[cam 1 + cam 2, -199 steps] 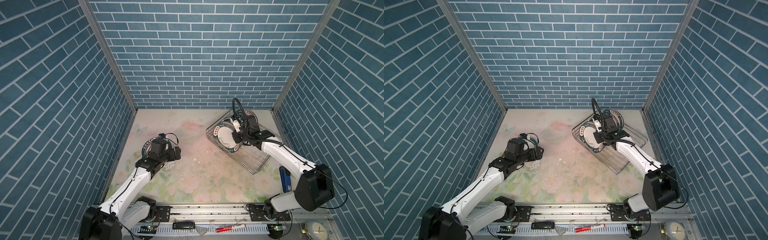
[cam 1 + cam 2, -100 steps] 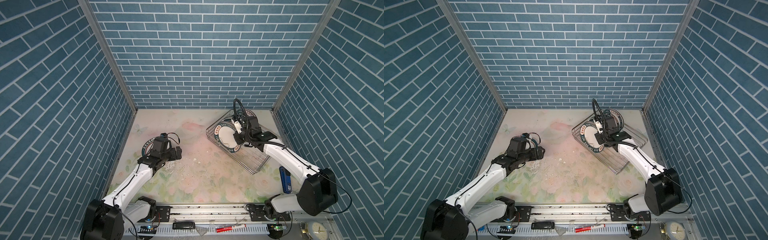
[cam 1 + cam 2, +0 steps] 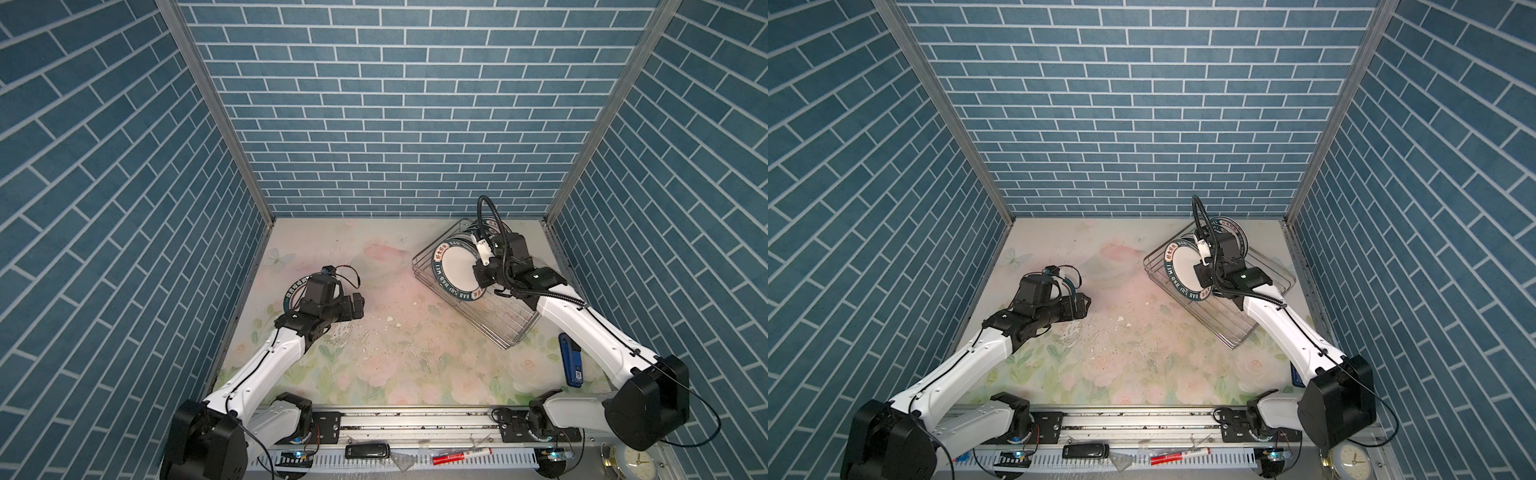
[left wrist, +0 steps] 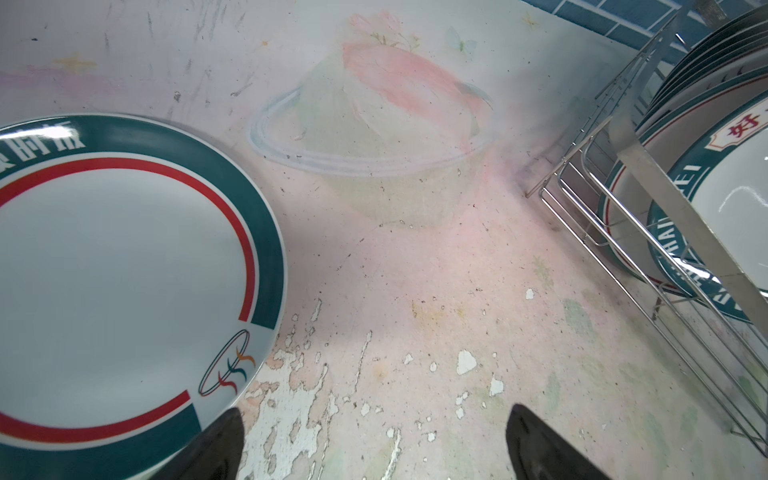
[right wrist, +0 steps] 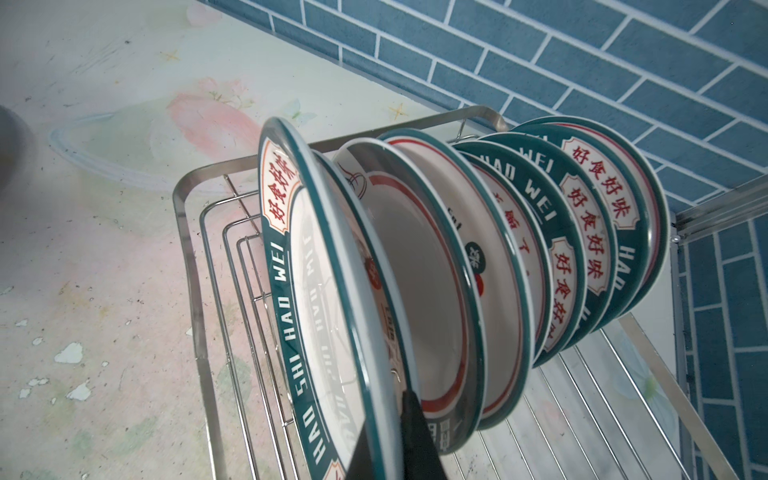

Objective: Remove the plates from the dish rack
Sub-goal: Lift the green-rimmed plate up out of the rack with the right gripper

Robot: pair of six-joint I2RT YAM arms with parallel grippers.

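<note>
Plate rim pinched in right claw, left claw spread wide, empty

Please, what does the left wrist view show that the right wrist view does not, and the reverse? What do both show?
Only the left wrist view: a flat plate lying on the table, and the left fingers, spread apart and empty.
Only the right wrist view: the right fingers shut on the rim of the front plate, and the lettered faces of the rear plates standing behind it.
Both: the rack, the front plate and the worn floral table.
</note>
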